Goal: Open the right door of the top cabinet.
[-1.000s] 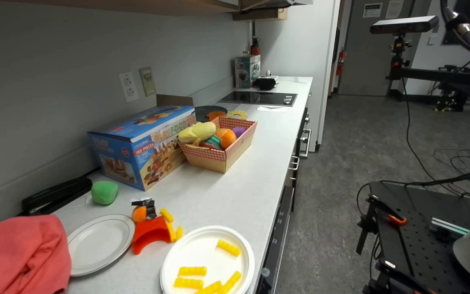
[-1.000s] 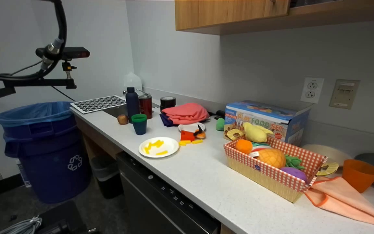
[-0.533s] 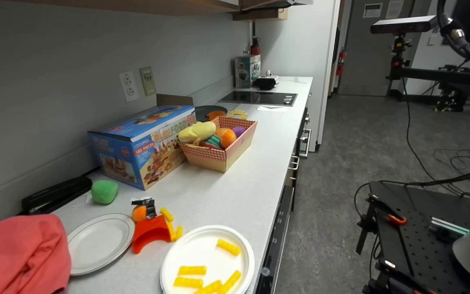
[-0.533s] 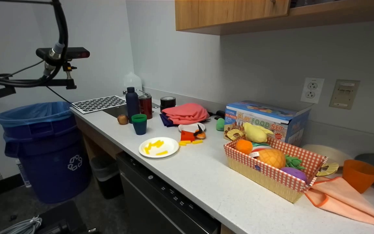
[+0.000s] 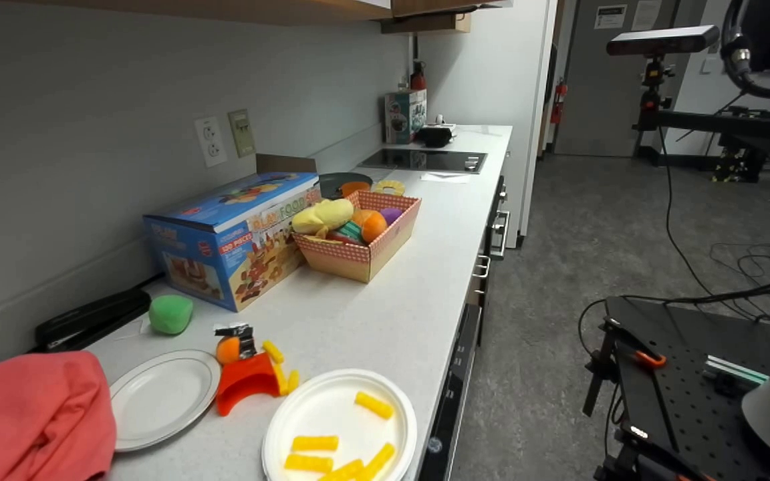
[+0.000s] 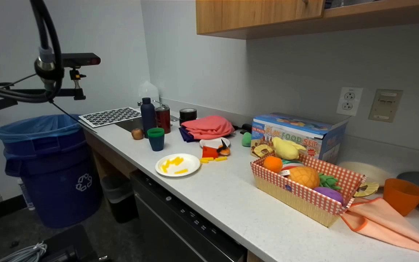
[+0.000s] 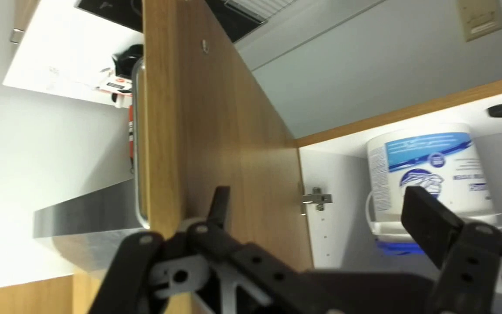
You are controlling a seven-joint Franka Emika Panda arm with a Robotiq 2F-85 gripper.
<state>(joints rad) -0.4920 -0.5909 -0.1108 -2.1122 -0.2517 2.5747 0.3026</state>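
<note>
The top cabinet [image 5: 224, 9] shows as a tan wooden underside in both exterior views [image 6: 289, 26]. Its right door [image 7: 242, 157] stands swung out in the wrist view, which is upside down; part of it shows at the top of an exterior view [image 5: 435, 7]. The door's metal handle [image 7: 139, 144] is on its outer face. My gripper [image 7: 320, 209] is open and empty in the wrist view. One finger is beside the door's inner face, the other in front of the cabinet opening. I cannot tell whether the finger touches the door. The exterior views do not clearly show the gripper.
A white bucket [image 7: 429, 174] stands inside the cabinet. The left door [image 6: 260, 14] is closed. Below, the counter [image 6: 224, 193] holds a checkered basket [image 6: 293, 203], a play food box [image 6: 296, 131] and a plate with yellow pieces [image 6: 178, 174]. A camera [image 5: 662, 41] stands on a mount.
The right door has swung further outward at the top of an exterior view. The arm's cable has shifted, leftward in both exterior views. The things on the counter have not moved.
</note>
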